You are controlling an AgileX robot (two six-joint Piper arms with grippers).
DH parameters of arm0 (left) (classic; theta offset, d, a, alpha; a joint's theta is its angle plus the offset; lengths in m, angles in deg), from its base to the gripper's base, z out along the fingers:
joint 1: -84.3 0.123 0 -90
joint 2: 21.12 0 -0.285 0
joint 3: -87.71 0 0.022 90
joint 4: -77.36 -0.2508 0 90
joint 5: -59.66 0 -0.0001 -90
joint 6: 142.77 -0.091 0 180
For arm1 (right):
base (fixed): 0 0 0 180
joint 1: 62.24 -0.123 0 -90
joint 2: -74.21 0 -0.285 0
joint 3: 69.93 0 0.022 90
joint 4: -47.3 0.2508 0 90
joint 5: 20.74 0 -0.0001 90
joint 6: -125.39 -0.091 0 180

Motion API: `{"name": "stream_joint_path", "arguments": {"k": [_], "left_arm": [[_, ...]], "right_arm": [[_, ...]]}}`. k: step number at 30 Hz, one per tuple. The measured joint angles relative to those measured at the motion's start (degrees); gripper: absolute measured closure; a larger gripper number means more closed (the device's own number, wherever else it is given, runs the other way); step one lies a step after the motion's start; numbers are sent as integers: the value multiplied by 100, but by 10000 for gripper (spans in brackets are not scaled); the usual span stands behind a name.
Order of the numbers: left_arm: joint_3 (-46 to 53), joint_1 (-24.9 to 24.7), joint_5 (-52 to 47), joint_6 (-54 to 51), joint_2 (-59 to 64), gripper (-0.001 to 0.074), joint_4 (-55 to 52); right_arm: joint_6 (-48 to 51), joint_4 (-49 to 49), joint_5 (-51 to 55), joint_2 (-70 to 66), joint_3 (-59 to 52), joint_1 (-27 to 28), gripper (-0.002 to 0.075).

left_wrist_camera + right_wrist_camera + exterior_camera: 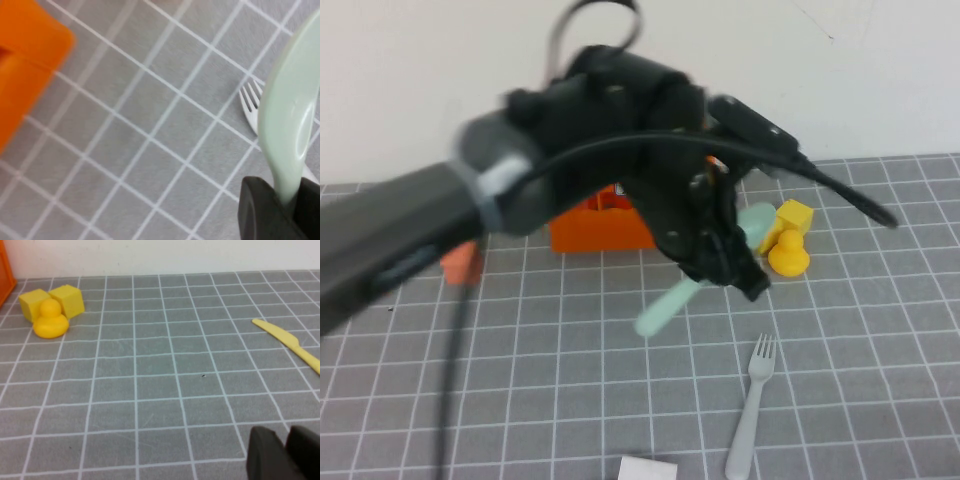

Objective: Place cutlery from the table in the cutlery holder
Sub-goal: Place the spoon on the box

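The left gripper (725,262) hangs above the middle of the table (570,400), clamped on the mint green spoon (670,305), which it holds tilted in the air with one end sticking out toward the near left and the other pale end showing just past the gripper on the far side. In the left wrist view the spoon (290,120) runs out of the dark fingers (260,210) with grey tiles well beneath it. The blurred black arm reaches in from the left and hides much of the cutlery holder (600,225), an orange crate standing at the far side of the table just behind the gripper; its compartments cannot be made out. The grey fork (752,405) lies flat on the table nearer the robot, to the right of the spoon, tines pointing away. A yellow duck (787,252) sits just right of the gripper, with a yellow cube (795,214) touching or almost touching it behind. A small orange block (463,262) rests at the left, partly under the arm, and a white object (648,468) peeks in at the near edge.

The right gripper (285,452) is well above the table on the right, its dark fingers close together with only a thin gap and nothing between them, so it looks closed and empty. Ahead of it lies a pale yellow knife (287,342) flat on the tiles, well apart from the duck (50,320)
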Motion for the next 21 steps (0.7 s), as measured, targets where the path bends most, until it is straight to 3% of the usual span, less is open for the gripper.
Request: {"name": "stream_joint_path", "arguments": {"k": [6, 11, 15, 21], "left_arm": [[1593, 0, 1518, 158, -1370, 653, -252], [2836, 0, 3249, 817, -2380, 653, -785], [3473, 81, 4050, 1459, -2882, 653, -1475], [3799, 898, 4561, 2466, -3040, 656, -1831]], "right_arm": [[0, 0, 0, 0, 0, 0, 636], [0, 0, 0, 0, 0, 0, 636], [0, 0, 0, 0, 0, 0, 636], [0, 0, 0, 0, 0, 0, 636]]}}
